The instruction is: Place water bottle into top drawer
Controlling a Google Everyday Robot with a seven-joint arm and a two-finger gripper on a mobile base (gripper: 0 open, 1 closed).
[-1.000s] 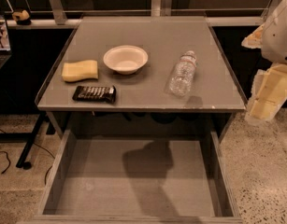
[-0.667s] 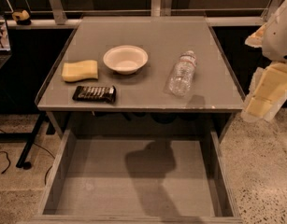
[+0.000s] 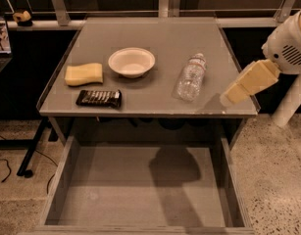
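Observation:
The water bottle lies on its side on the right part of the grey table, its white cap pointing to the far side. The top drawer is pulled out under the table's front edge, and nothing lies in it. It holds only a shadow. My gripper hangs at the table's right front corner, to the right of the bottle and apart from it, with the white arm behind it. It holds nothing.
A white bowl stands at the table's middle. A yellow sponge and a dark wrapped snack bar lie at the left. A rail runs along the back. A cable lies on the floor at the left.
My gripper has moved left, from beside the table to over its right front corner, closer to the bottle. The bottle and the drawer have not moved.

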